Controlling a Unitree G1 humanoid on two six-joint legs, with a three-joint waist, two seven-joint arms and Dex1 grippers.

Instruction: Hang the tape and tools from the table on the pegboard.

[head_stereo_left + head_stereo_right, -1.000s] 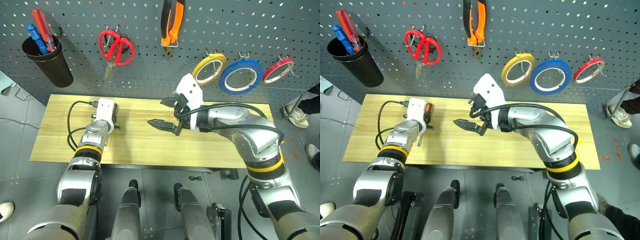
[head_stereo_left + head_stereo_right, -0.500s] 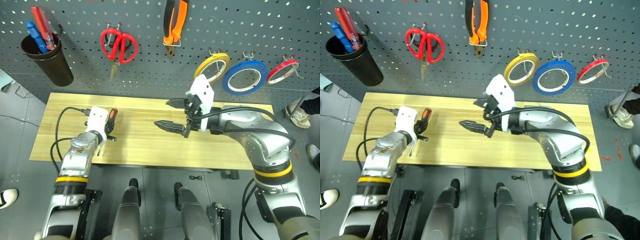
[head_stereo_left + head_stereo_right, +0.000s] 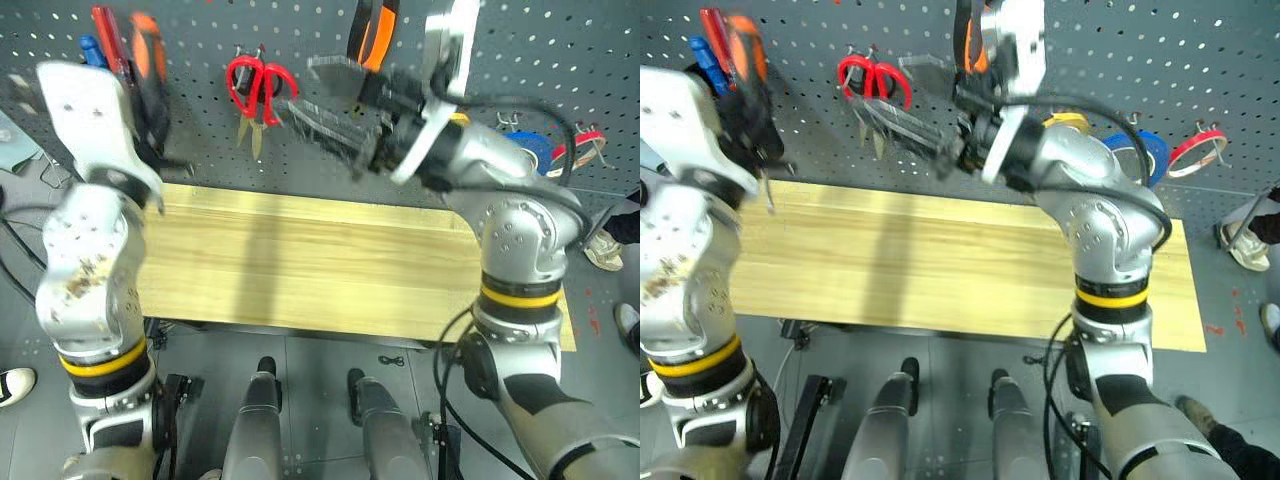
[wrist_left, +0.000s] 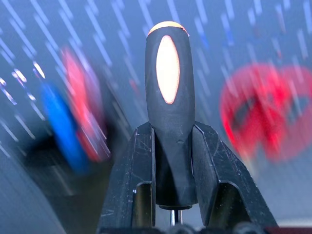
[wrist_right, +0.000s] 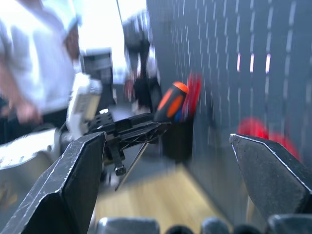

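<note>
The left gripper (image 4: 169,161) clamps the screwdriver (image 4: 168,83) by its handle, raised at the upper left of the frame, probably to reach the pegboard (image 3: 560,60), while the right gripper (image 3: 322,98) hangs wide open, holding nothing.

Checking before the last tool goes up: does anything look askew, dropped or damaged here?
Nothing stands out. The red scissors, pliers and tapes hang on the pegboard; the left pincer is shut on the screwdriver, and the table shows no damage.
</note>
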